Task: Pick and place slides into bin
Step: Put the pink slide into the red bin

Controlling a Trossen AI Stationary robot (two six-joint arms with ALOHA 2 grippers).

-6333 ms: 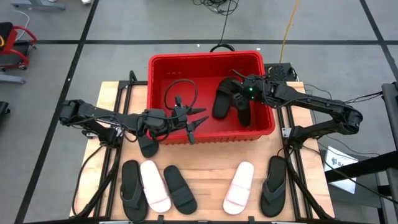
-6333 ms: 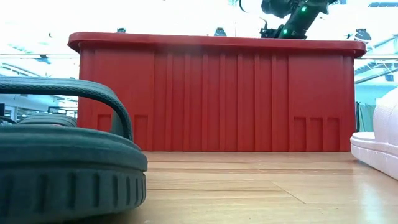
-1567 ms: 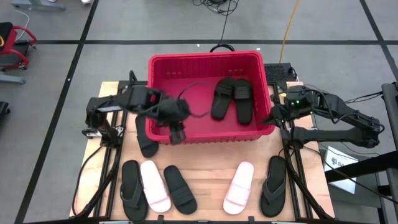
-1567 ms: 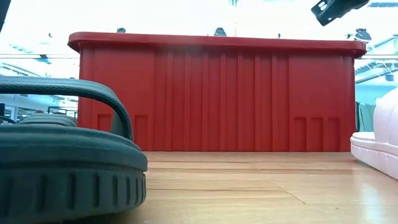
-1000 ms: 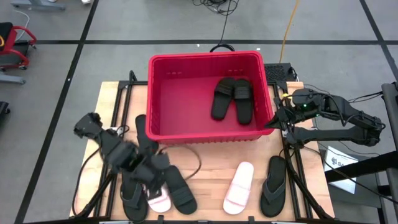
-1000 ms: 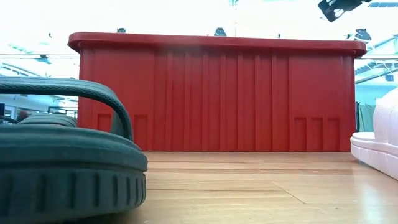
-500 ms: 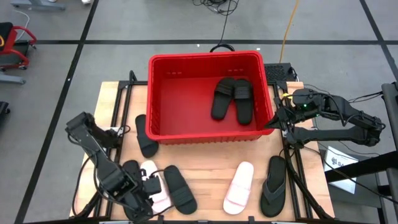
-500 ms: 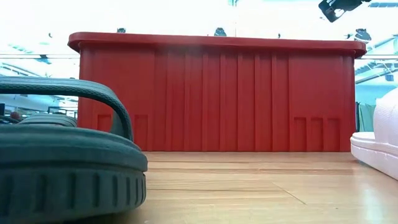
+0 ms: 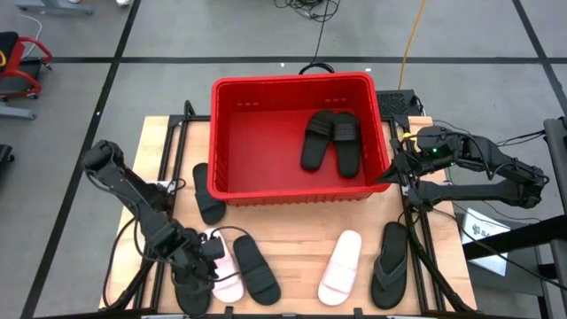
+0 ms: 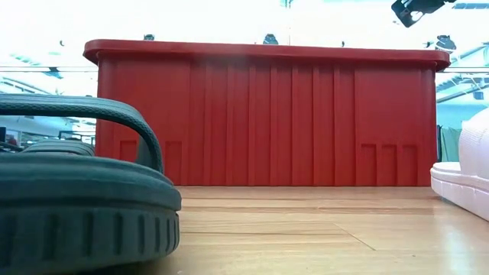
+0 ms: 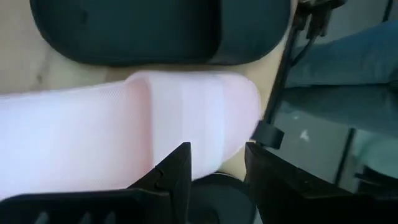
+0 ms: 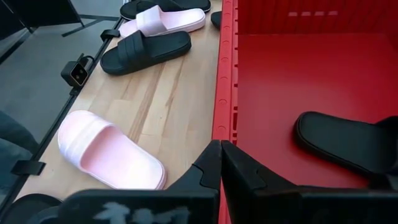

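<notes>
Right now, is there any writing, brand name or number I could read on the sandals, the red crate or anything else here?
None can be read.
White label beside the table's right edge: dark print, too small to read.
White marks on the right tool housing: blurred, unreadable.
Slides and bin: no visible text.

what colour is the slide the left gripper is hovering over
Pale pink slide, with the left gripper open just above it. The left wrist view shows it best.

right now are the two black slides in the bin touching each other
Touching. The high view shows the two black slides lying side by side on the floor of the bin, their inner edges meeting near the top with no red visible between them there.
</notes>
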